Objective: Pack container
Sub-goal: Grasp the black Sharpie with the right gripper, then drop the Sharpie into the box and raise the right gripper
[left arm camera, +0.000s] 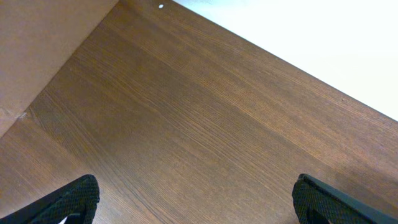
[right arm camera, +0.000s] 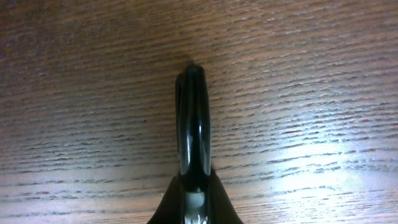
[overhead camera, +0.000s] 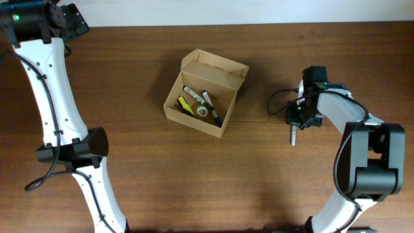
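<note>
My right gripper (right arm camera: 194, 194) is clenching a black marker (right arm camera: 191, 118), well right of the open container (overhead camera: 194, 121). My left gripper (left arm camera: 196, 205) is standing released. Pickup step is proceeding; next comes lifting and carrying it boxward.

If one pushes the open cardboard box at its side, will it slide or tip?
It would probably slide: the cardboard box sits low and flat on the table. Its thin walls may flex. The loose markers inside could shift.

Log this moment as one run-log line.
container: lid open, markers and tape roll inside | left gripper: open, above bare table | right gripper: shut, marker held, right of container
</note>
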You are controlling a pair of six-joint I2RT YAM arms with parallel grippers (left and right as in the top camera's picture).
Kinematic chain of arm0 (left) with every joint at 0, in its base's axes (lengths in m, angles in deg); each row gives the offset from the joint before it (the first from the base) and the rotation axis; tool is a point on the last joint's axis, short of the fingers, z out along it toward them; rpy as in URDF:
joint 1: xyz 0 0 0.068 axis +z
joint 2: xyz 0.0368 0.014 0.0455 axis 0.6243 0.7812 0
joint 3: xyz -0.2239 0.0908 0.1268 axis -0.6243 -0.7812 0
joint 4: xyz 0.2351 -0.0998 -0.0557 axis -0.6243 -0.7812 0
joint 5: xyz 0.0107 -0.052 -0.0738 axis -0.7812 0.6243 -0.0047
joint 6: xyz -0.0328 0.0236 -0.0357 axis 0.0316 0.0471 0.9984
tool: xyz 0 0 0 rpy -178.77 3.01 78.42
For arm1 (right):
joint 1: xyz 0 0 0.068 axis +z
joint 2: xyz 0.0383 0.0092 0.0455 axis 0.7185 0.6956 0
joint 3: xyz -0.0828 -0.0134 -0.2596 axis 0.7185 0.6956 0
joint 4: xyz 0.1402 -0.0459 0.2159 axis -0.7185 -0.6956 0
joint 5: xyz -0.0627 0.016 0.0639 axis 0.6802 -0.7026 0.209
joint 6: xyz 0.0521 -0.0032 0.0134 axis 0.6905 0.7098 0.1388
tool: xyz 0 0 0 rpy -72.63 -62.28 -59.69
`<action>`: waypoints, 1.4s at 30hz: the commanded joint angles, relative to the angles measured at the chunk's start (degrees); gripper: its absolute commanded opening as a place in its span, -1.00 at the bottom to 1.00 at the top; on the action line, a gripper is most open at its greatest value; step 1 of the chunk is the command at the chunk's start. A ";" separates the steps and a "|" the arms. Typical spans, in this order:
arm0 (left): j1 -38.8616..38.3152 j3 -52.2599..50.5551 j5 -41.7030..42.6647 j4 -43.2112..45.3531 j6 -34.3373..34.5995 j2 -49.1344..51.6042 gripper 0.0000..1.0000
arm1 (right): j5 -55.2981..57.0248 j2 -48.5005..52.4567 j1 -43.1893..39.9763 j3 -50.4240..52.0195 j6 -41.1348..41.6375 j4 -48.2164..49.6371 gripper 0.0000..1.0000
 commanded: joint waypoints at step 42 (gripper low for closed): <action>0.15 -0.17 0.02 0.11 -0.46 1.05 1.00 | -17.33 18.71 32.63 -45.66 -41.44 -15.93 -0.93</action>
